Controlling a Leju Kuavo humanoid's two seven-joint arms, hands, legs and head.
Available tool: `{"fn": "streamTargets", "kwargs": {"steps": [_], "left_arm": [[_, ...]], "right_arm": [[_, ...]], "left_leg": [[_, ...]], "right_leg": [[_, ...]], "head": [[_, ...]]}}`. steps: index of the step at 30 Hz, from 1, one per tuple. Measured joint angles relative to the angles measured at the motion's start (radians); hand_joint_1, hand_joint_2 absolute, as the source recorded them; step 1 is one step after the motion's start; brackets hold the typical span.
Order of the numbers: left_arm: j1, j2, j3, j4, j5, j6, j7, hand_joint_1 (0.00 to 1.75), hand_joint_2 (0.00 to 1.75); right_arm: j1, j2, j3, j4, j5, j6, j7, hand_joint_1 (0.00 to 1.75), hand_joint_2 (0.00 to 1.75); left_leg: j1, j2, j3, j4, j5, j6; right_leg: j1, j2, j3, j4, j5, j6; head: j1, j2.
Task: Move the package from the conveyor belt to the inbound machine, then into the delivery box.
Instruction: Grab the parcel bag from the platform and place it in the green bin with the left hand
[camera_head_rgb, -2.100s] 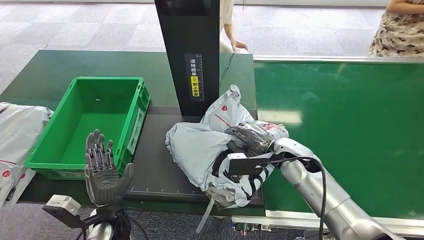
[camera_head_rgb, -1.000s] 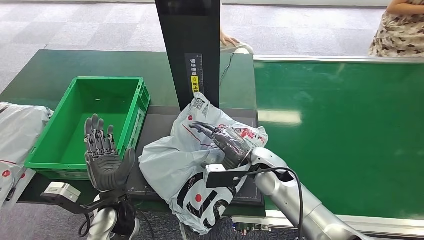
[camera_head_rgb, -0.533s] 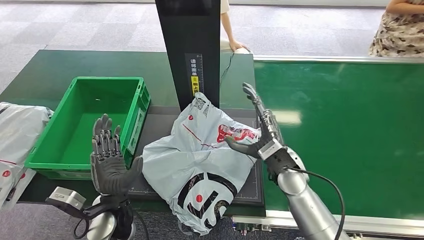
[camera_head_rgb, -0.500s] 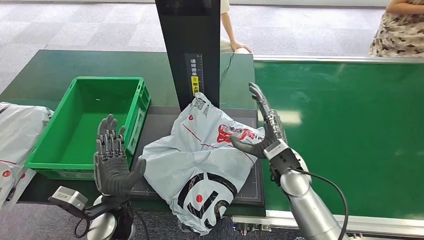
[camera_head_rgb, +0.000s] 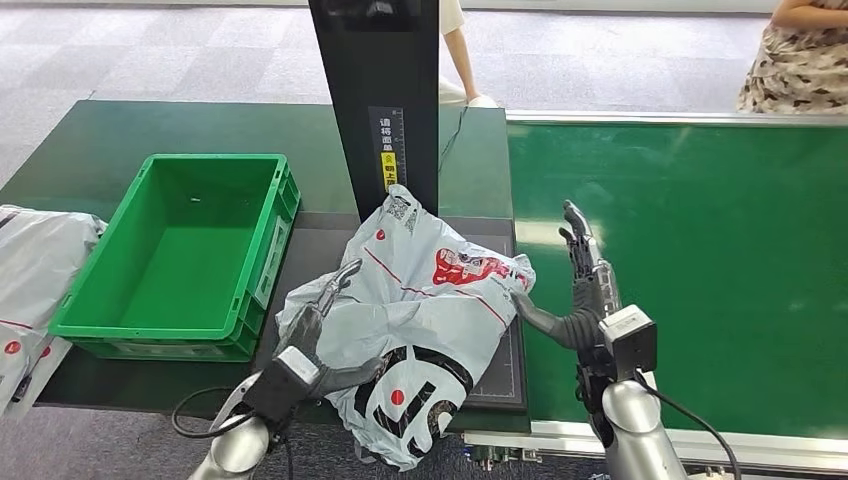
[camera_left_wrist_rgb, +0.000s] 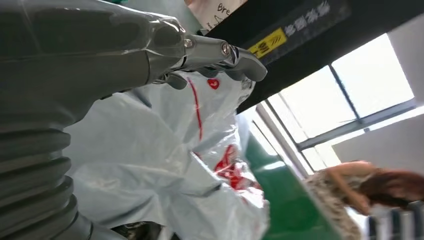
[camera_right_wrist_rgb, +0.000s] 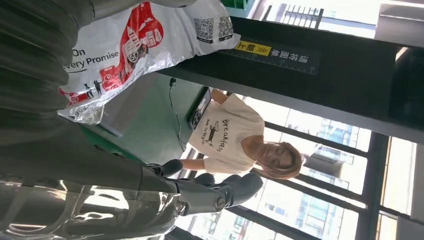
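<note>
Grey package (camera_head_rgb: 420, 310) on black machine platform (camera_head_rgb: 310, 330) below scanner column (camera_head_rgb: 385, 100), left hand (camera_head_rgb: 315, 345) touching its near-left side, fingers (camera_head_rgb: 335, 285) spread, right hand (camera_head_rgb: 580, 290) just beside it, spread, holding nothing, green box (camera_head_rgb: 265, 250) left.

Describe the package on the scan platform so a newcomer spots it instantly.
Find the tall black scanner column; at its foot lies a dark platform. The package is the crumpled pale grey mailer bag sprawled there, with red and black print. The grey bags lie left of the green crate.
</note>
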Motion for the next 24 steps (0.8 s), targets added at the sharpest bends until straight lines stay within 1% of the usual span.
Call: {"fn": "streamTargets", "kwargs": {"steps": [4, 5, 8, 9, 10, 12, 13, 14, 17, 24], "left_arm": [[-0.038, 0.006, -0.034, 0.058, -0.249, 0.055, 0.171, 0.0, 1.75], [-0.047, 0.006, -0.037, 0.074, -0.292, 0.067, 0.201, 0.0, 1.75], [-0.069, 0.006, -0.039, 0.116, -0.377, 0.083, 0.256, 0.01, 1.75], [-0.074, 0.006, -0.039, 0.127, -0.399, 0.084, 0.271, 0.1, 1.75], [-0.078, 0.005, -0.039, 0.137, -0.422, 0.086, 0.287, 0.51, 1.75], [-0.086, 0.004, -0.038, 0.154, -0.475, 0.093, 0.321, 1.37, 1.75], [-0.089, 0.003, -0.036, 0.162, -0.502, 0.1, 0.336, 1.71, 1.75], [-0.093, 0.001, -0.033, 0.17, -0.525, 0.107, 0.348, 1.75, 1.75], [-0.099, -0.005, -0.02, 0.189, -0.556, 0.127, 0.356, 1.75, 1.75], [-0.098, -0.012, 0.007, 0.198, -0.521, 0.2, 0.277, 1.75, 1.75]], "right_arm": [[0.021, 0.015, -0.021, -0.007, 0.014, 0.01, 0.011, 0.0, 1.75], [0.027, 0.019, -0.026, -0.009, 0.02, 0.013, 0.013, 0.0, 1.75], [0.043, 0.03, -0.04, -0.018, 0.033, 0.02, 0.018, 0.0, 1.75], [0.048, 0.033, -0.045, -0.021, 0.036, 0.021, 0.021, 0.0, 1.75], [0.052, 0.037, -0.05, -0.023, 0.041, 0.022, 0.024, 0.0, 1.75], [0.059, 0.043, -0.061, -0.029, 0.054, 0.027, 0.031, 0.0, 1.75], [0.062, 0.047, -0.066, -0.032, 0.059, 0.031, 0.035, 0.0, 1.75], [0.065, 0.05, -0.072, -0.036, 0.064, 0.034, 0.039, 0.0, 1.75], [0.074, 0.06, -0.088, -0.045, 0.071, 0.04, 0.046, 0.0, 1.75], [0.102, 0.073, -0.117, -0.061, 0.08, 0.04, 0.047, 0.0, 1.75]], "left_leg": [[0.0, 0.0, 0.0, 0.0, 0.0, 0.0], [0.0, 0.0, 0.0, 0.0, 0.0, 0.0], [0.0, 0.0, 0.0, 0.0, 0.0, 0.0], [0.0, 0.0, 0.0, 0.0, 0.0, 0.0], [0.0, 0.0, 0.0, 0.0, 0.0, 0.0], [0.0, 0.0, 0.0, 0.0, 0.0, 0.0], [0.0, 0.0, 0.0, 0.0, 0.0, 0.0], [0.0, 0.0, 0.0, 0.0, 0.0, 0.0], [0.0, 0.0, 0.0, 0.0, 0.0, 0.0], [0.0, 0.0, 0.0, 0.0, 0.0, 0.0]], "right_leg": [[0.0, 0.0, 0.0, 0.0, 0.0, 0.0], [0.0, 0.0, 0.0, 0.0, 0.0, 0.0], [0.0, 0.0, 0.0, 0.0, 0.0, 0.0], [0.0, 0.0, 0.0, 0.0, 0.0, 0.0], [0.0, 0.0, 0.0, 0.0, 0.0, 0.0], [0.0, 0.0, 0.0, 0.0, 0.0, 0.0], [0.0, 0.0, 0.0, 0.0, 0.0, 0.0], [0.0, 0.0, 0.0, 0.0, 0.0, 0.0], [0.0, 0.0, 0.0, 0.0, 0.0, 0.0], [0.0, 0.0, 0.0, 0.0, 0.0, 0.0]], "head": [[0.0, 0.0], [0.0, 0.0], [0.0, 0.0], [0.0, 0.0], [0.0, 0.0], [0.0, 0.0], [0.0, 0.0], [0.0, 0.0], [0.0, 0.0], [0.0, 0.0]]}}
